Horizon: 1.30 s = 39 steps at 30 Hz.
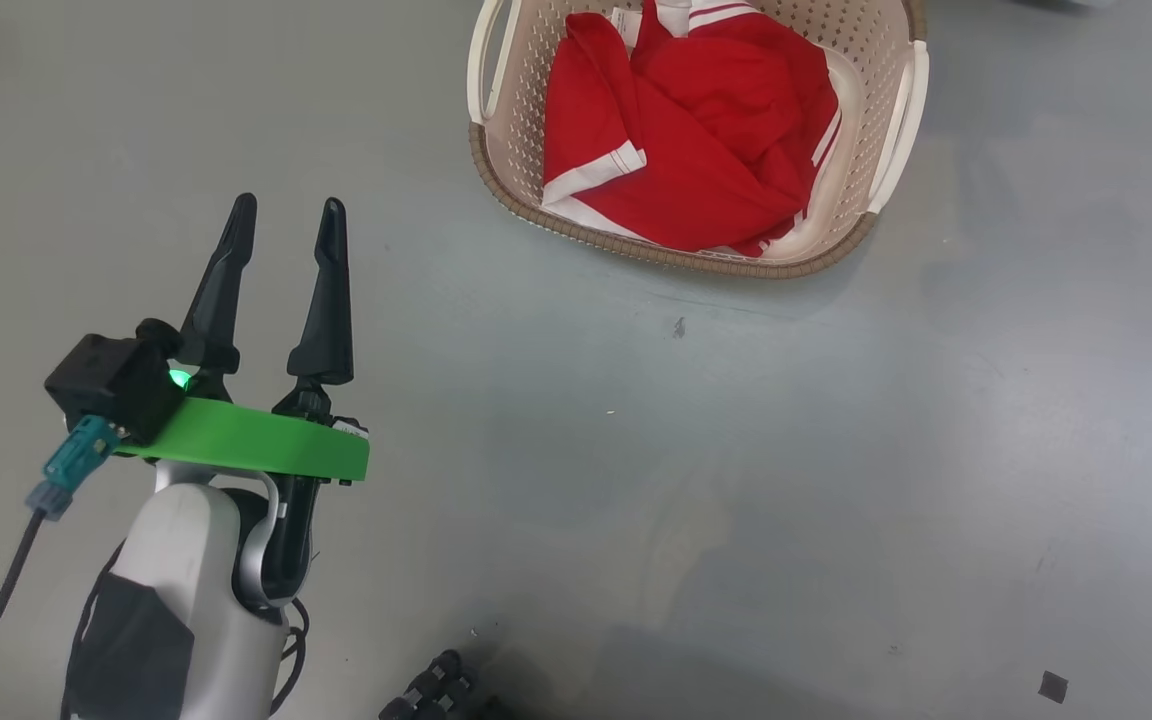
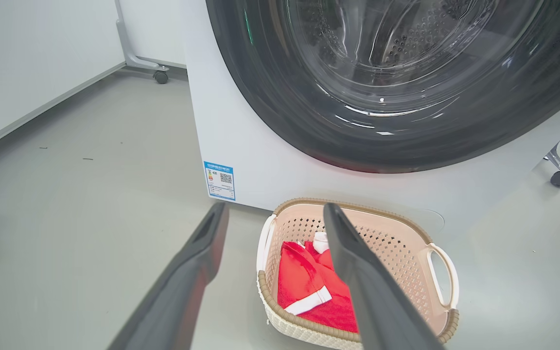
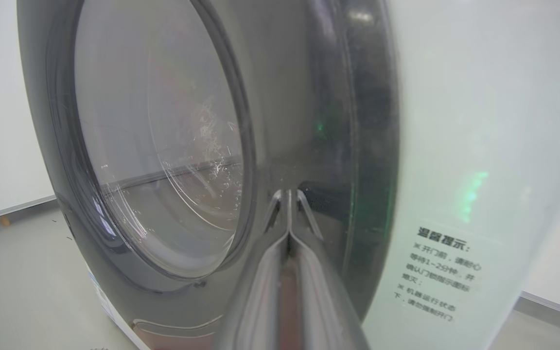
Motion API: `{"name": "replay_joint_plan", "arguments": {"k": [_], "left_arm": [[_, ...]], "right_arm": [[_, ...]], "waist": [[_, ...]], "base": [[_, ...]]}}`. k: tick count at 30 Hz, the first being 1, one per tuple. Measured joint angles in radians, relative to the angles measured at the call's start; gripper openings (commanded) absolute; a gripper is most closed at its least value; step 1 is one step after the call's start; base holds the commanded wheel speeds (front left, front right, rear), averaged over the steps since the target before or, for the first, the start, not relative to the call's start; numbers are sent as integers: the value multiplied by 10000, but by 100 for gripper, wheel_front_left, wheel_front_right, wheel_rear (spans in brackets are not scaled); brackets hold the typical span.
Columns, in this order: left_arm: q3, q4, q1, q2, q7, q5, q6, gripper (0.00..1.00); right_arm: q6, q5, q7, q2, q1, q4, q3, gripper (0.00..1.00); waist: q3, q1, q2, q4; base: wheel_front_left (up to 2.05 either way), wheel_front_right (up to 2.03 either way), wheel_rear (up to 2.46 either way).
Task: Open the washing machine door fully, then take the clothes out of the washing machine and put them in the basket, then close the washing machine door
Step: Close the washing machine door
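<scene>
Low on the washing machine (image 2: 241, 146) sat a blue QR-code label (image 2: 219, 181); beside its door (image 3: 163, 146), a sticker (image 3: 438, 277) headed 温馨提示. The left gripper (image 1: 288, 205) was spread apart, the right gripper (image 3: 288, 194) pressed together.

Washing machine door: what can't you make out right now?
- Right wrist view: whether the washing machine door is latched; blur and the shut right gripper cover its edge.
- Left wrist view: drum contents, behind glass reflections.
- Head view: far end of the basket, cut off at top.
</scene>
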Motion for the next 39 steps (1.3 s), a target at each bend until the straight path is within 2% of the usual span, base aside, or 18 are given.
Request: {"name": "replay_joint_plan", "arguments": {"k": [6,16,25,29,39], "left_arm": [[71,46,-62,-31,0,0,-6,100],[96,324,-87,-77,0,12,-10,100],[134,560,-119,-92,0,192,-44,100],[151,683,-115,-92,0,305,-52,100],[372,863,-47,-48,0,570,-54,100]], "right_arm": [[-115,2,-123,98,-70,90,-61,0],[-117,4,-255,157,-20,552,-54,0],[-123,21,-341,27,1096,963,-29,0],[15,21,-372,207,1608,1024,207,0],[23,240,-430,846,2599,844,255,0]], "waist": [[45,0,0,41],[-128,0,0,-10],[-730,0,0,-64],[-1112,0,0,-130],[-2162,0,0,-551]], "base": [[0,0,0],[0,0,0],[0,0,0],[0,0,0],[0,0,0]]}}
